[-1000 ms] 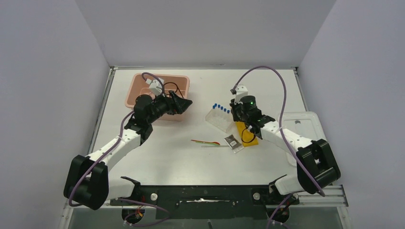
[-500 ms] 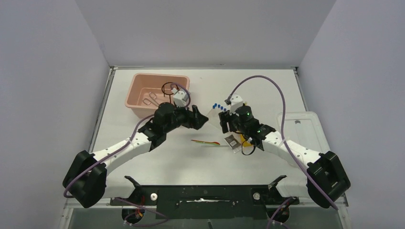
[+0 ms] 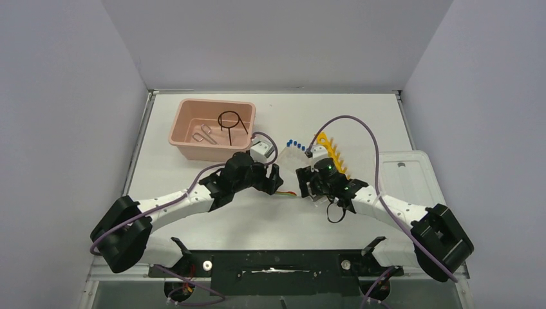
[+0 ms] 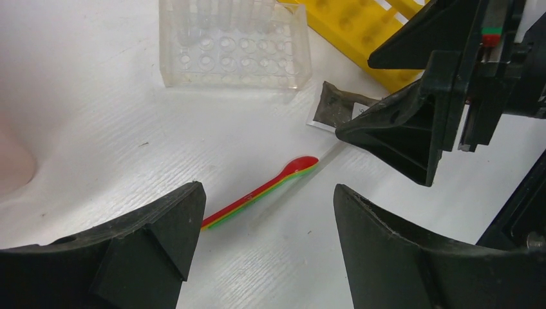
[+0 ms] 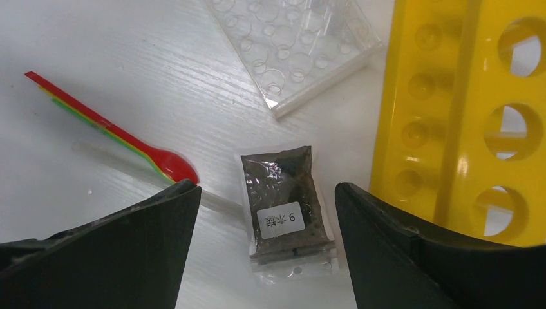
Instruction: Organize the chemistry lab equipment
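**Left jaws.** The left jaws stand wide open and hold nothing. They hang well above the surface (image 4: 96, 129). The thin coloured sticks (image 4: 264, 190) lie flat in the gap between them. The sticks run diagonally from the tip of the jaw on the left of the wrist view to a red spoon end ahead of the gap. No jaw touches the sticks. The clear tube rack (image 4: 233, 45) lies further ahead of the gap. The yellow holed rack (image 4: 351, 32) lies beyond that rack, ahead and toward the other arm.

**Right jaws.** The right jaws also stand wide open and hold nothing. A small dark sachet (image 5: 288, 206) with a white label lies on the surface in the gap between them, clear of both jaws. The red spoon end of the sticks (image 5: 116, 132) lies just beside the tip of the jaw on the left of the wrist view. The yellow rack (image 5: 463, 116) rises ahead of the opposite jaw. The clear rack (image 5: 296, 48) lies ahead of the gap, just beside the yellow rack; contact cannot be told.

**Both jaws.** The two sets face each other across the sticks and the sachet.

**Other items.** The blue-capped clear tubes (image 3: 295, 142) stand in the clear rack, beyond both sets of jaws. The black wire ring (image 3: 230, 120) and the metal tongs (image 3: 205, 133) lie inside the pink tub (image 3: 187, 138), well apart from both sets of jaws.
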### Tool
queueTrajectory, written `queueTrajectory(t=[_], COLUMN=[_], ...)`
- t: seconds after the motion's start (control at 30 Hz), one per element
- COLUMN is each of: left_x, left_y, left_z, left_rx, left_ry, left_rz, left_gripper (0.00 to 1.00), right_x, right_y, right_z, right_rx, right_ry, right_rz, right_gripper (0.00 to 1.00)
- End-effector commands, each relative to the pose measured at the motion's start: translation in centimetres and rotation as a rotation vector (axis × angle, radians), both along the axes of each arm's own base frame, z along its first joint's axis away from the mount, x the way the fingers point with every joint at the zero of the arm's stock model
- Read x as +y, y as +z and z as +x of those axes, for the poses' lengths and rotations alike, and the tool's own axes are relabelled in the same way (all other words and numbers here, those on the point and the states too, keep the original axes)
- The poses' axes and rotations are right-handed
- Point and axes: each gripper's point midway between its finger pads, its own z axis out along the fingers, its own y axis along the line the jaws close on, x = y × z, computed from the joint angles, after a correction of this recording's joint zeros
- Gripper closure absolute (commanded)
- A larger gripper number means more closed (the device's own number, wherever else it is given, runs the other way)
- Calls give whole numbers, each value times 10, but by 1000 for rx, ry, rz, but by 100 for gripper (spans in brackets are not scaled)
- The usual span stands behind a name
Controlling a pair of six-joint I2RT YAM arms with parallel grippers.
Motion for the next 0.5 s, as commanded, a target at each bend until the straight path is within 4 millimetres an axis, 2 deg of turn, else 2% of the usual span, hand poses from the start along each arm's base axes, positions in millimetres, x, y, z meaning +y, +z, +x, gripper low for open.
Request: queueTrajectory(t=[0.0,0.23,0.33,0.47], left_x=[1,8,12,16], left_y=[33,58,65,71], left_z=[11,13,14,16], left_rx=[-75,-99,-111,-120], left_ry=[42,71,79,89], left_rz=[-56,-110,-121,-134], left_gripper=[27,27,27,27], right_x=[-8,-15,-16,-16], right_y=[-8,-28,-31,-31], right_z=[7,5,5,5], right_rx=[23,91,98,104], right_ry=[-97,-154,-166,-166], right_rz=[-7,-71,-86,-88], right_gripper=[21,24,30,42])
